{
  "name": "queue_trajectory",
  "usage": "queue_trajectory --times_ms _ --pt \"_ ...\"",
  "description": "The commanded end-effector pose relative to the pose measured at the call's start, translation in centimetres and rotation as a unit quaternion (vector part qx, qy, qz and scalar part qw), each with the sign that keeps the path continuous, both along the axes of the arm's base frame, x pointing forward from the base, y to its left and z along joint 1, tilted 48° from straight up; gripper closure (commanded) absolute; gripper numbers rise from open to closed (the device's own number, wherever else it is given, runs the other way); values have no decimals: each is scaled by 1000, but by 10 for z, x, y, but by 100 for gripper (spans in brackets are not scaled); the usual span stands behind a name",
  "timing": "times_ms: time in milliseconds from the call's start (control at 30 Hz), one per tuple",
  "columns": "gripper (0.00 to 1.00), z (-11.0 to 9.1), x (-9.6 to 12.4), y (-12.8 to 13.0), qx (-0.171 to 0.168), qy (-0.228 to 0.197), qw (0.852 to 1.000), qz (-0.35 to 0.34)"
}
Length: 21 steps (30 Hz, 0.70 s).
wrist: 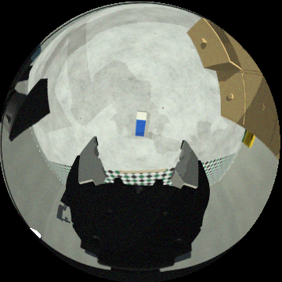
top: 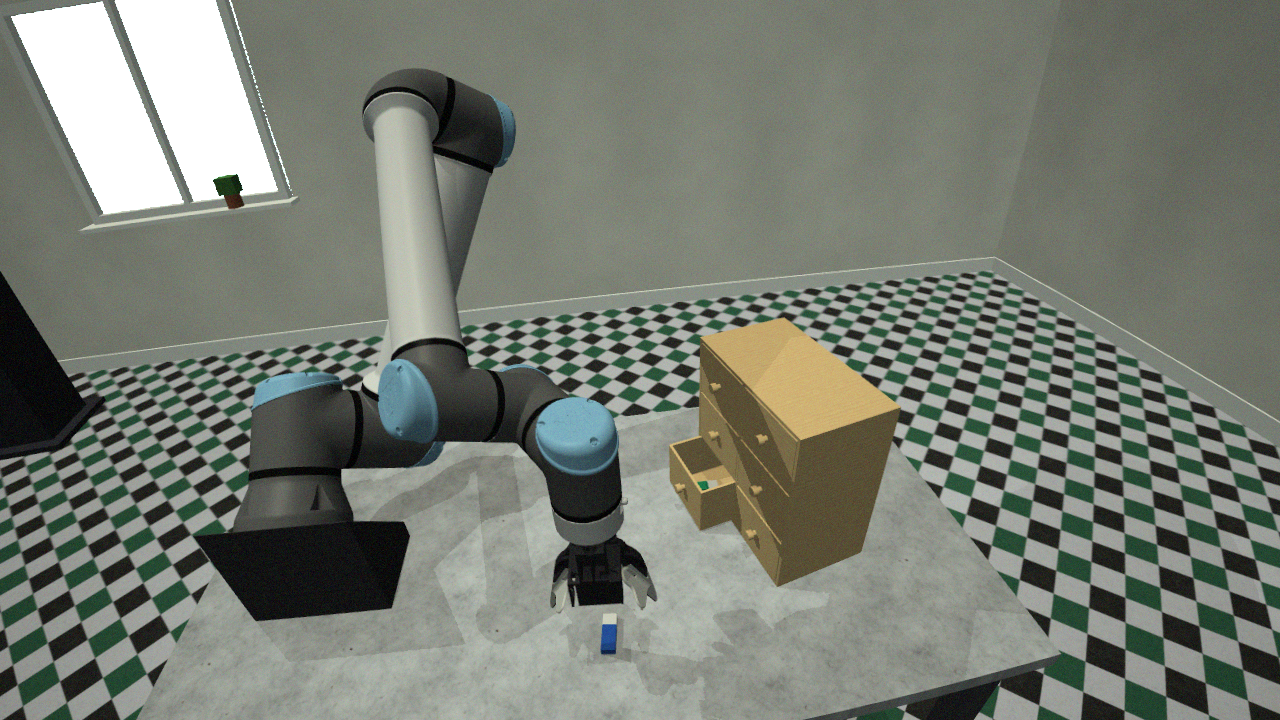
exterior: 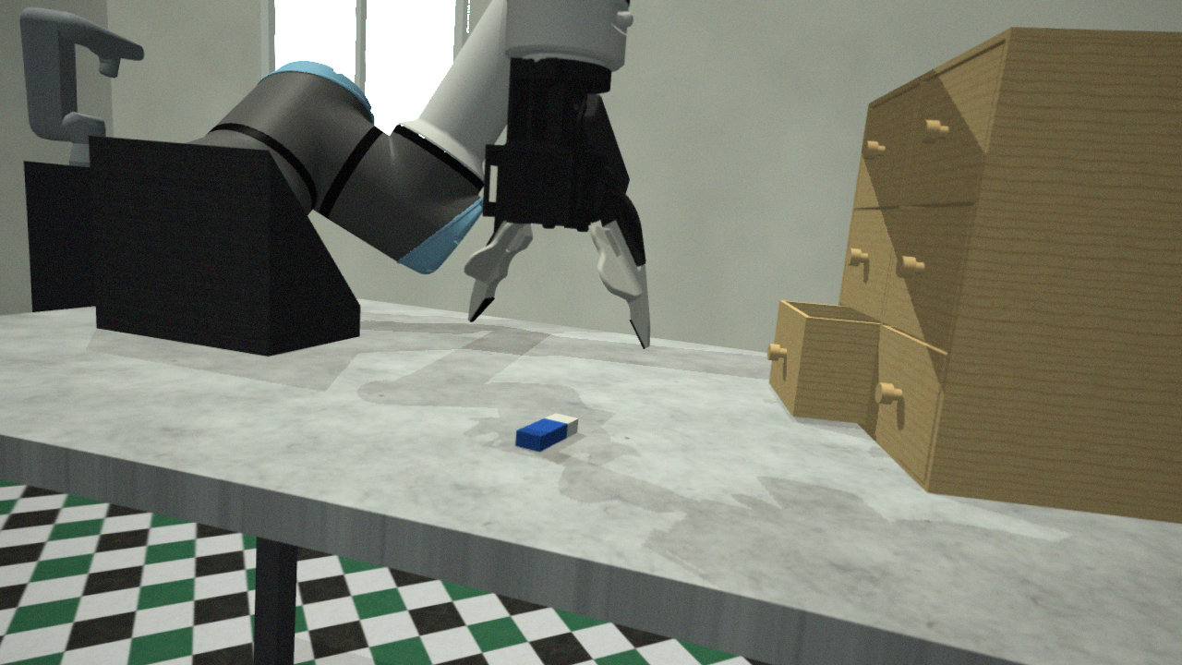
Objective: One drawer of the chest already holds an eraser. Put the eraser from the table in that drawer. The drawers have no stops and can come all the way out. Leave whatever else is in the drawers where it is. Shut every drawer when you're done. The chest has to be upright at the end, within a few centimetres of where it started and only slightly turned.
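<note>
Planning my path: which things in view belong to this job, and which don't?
Part of the job:
- blue-and-white eraser
- chest
- its pulled-out drawer
- gripper

Not part:
- potted plant
- window

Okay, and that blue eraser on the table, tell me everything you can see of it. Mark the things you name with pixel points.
The eraser [top: 608,634] [exterior: 545,432] [wrist: 141,124] is a small, oblong block. A blue part, probably a sleeve, covers more than half of it, and a plain white end sticks out. I can't make out any writing. It lies flat on the grey, stone-looking table, out in front of the chest, with its white end away from the near table edge. Only the table touches it; the open gripper [top: 604,601] [exterior: 559,331] [wrist: 139,138] is above it.
</note>
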<state>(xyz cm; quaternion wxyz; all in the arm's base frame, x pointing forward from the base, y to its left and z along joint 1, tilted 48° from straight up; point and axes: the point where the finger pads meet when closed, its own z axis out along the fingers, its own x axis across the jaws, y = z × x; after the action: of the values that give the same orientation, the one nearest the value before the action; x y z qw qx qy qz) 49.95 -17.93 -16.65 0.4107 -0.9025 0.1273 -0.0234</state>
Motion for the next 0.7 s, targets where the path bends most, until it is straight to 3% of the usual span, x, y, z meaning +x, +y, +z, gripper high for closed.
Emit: queue_trajectory --times_ms 0,633,667 --pt "0 -2 0 0 2 12 1000 -11" --pt "0 -3 0 0 3 21 1000 -19" --pt "77 -3 0 0 3 21 1000 -19"
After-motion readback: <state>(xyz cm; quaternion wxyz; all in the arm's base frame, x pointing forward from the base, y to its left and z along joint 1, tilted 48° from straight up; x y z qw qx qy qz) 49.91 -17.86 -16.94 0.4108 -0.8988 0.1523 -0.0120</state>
